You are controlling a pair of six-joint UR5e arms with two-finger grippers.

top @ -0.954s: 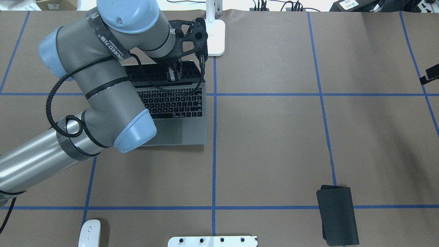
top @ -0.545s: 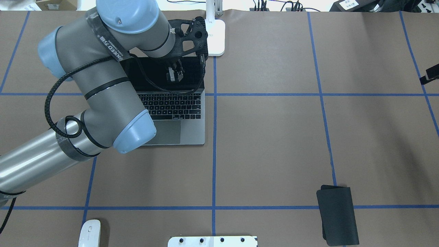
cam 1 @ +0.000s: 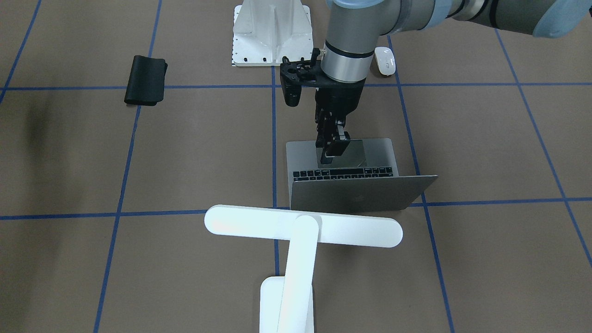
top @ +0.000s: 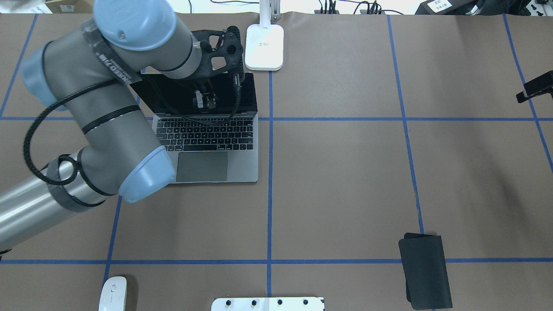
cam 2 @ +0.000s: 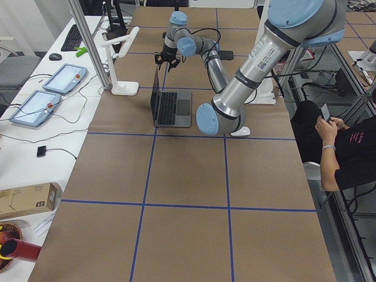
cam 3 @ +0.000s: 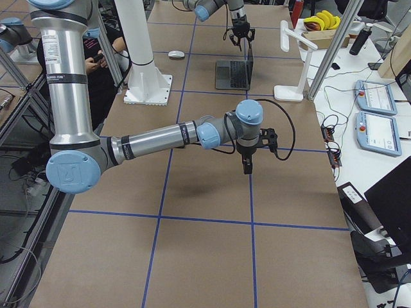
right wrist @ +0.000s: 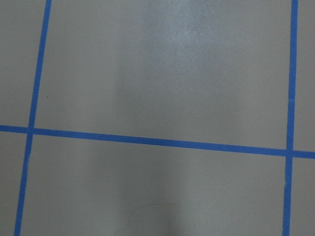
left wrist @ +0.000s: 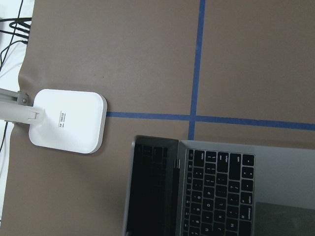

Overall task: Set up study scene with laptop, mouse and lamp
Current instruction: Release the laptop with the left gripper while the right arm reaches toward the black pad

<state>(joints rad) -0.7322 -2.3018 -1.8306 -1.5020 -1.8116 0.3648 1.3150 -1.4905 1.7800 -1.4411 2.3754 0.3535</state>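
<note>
The dark-grey laptop [top: 242,147] stands open on the table, its lid [cam 1: 360,193] raised and its dark screen [top: 224,93] facing me. My left gripper [top: 204,101] hangs above the keyboard just in front of the screen, also in the front view [cam 1: 334,149]. Its fingers stand slightly apart and hold nothing. The white lamp's base [top: 264,46] sits just behind the laptop, and its bar [cam 1: 303,226] spans above. The white mouse [top: 113,293] lies at the near left edge. My right gripper [cam 3: 247,168] hangs over bare table far to the right; whether it is open or shut, I cannot tell.
A flat black mat [top: 425,271] lies near the front right. The white bolted pedestal [top: 268,303] stands at the near middle edge. Blue tape lines cross the brown table cover [top: 345,181]. A seated person [cam 2: 346,147] is beside the table.
The laptop lid has swung a little further open. My left gripper and arm have moved left along the screen.
</note>
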